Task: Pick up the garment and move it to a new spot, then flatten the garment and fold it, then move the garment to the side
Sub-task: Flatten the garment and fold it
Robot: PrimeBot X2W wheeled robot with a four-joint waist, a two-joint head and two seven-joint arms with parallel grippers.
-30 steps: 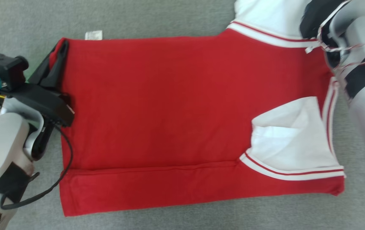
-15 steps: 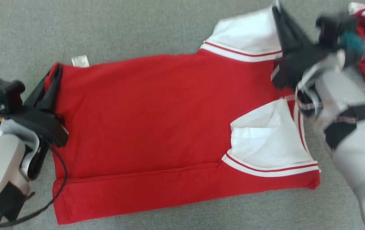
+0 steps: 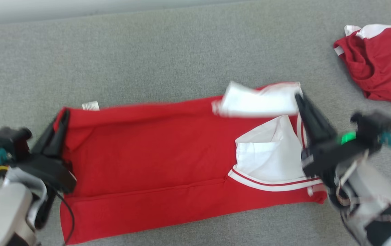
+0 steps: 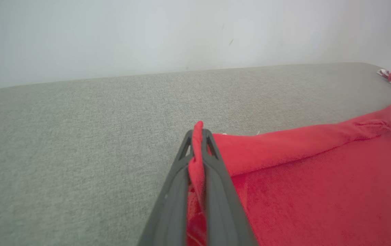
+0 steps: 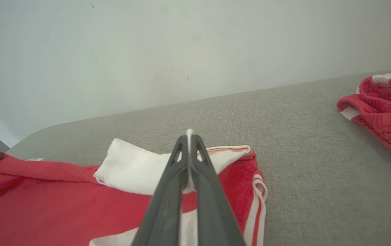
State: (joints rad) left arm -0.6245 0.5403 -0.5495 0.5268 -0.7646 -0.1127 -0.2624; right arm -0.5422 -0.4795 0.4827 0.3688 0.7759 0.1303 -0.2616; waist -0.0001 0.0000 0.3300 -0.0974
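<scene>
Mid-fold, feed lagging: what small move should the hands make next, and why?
Probably draw both toward the near edge together: the left hand pinches the shirt's far red corner, the right hand its white sleeve, both lifted, the fold only partly over.

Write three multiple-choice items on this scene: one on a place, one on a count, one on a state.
1. Where does the crumpled garment lie in the head view?
A. upper right
B. lower left
C. bottom middle

2. How many red garments are on the grey surface?
A. one
B. two
C. three

3. What is the right hand doing?
A. standing open above the cloth
B. shut on the white sleeve
C. shut on a label

Answers:
1 A: it lies near the top right corner, apart from the flat shirt.
2 B: the flat shirt and the crumpled garment are the two.
3 B: the right wrist view shows white cloth pinched in the hand.
</scene>
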